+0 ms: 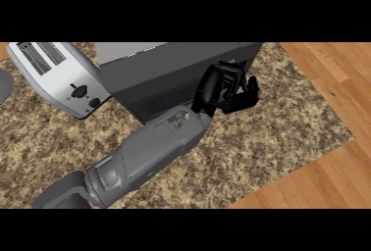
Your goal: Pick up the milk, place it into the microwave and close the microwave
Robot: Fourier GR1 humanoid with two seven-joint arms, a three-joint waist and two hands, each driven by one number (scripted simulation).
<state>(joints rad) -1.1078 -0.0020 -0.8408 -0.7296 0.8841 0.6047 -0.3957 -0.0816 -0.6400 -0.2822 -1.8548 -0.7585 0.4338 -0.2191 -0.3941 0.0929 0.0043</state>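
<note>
My hand (230, 92) is up against the right side of the microwave (174, 73), which shows as a dark grey box near the top of the view, and my forearm (148, 152) runs up to it from the lower left. Which of my two arms this is I cannot tell; no other hand shows. The fingers are curled, but whether they close on anything I cannot make out. I see no milk anywhere: it may be inside the microwave or hidden by my hand. I judge this to be the closing step, with the next move a push along the microwave's side to swing the door to, though the door itself is hard to pick out. A toaster (62, 73) sits just left of the microwave on the speckled desk (275, 142).
</note>
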